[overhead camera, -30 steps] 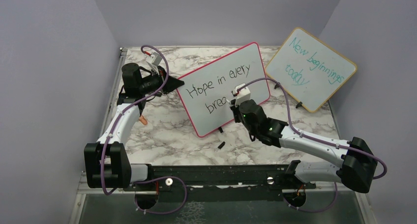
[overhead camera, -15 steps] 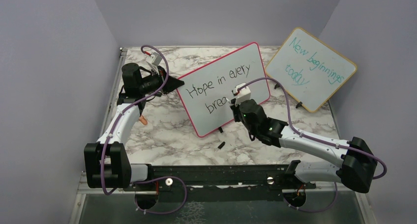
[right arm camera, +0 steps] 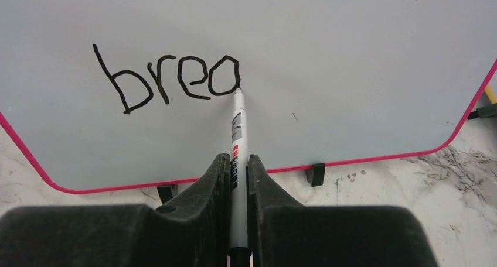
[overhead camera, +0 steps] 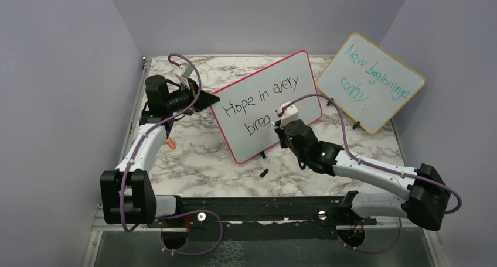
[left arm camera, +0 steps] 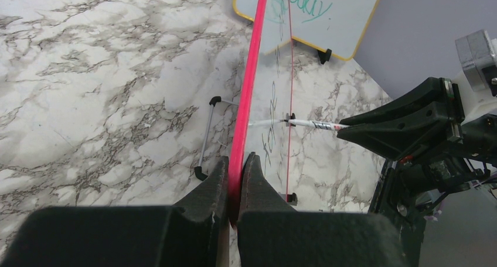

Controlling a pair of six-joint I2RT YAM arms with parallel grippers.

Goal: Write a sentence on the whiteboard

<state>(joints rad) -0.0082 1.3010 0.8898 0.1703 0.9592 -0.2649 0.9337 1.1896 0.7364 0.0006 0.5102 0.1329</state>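
Note:
The whiteboard [overhead camera: 266, 103] with a pink-red frame stands tilted on small black feet mid-table. Black writing on it reads "Hope in every" with "brea" [right arm camera: 167, 79] below, the sentence [overhead camera: 261, 100] as it stands. My left gripper [left arm camera: 235, 161] is shut on the whiteboard's left edge [left arm camera: 249, 97], one finger on each face. My right gripper [right arm camera: 236, 161] is shut on a white marker [right arm camera: 237, 132], whose tip touches the board at the lower right of the "a". In the top view the right gripper [overhead camera: 285, 122] is just right of the end of the lower line.
A second board [overhead camera: 370, 82] with a wooden-yellow frame and teal "New beginnings today" leans at the back right. A small black cap [overhead camera: 264, 173] lies on the marble table [overhead camera: 193, 161] in front of the whiteboard. An orange piece [overhead camera: 170, 143] lies by the left arm. Purple walls enclose the table.
Hardly anything differs; the right gripper with the marker has shifted very slightly at the end of "brea". The left arm holds still on the board edge.

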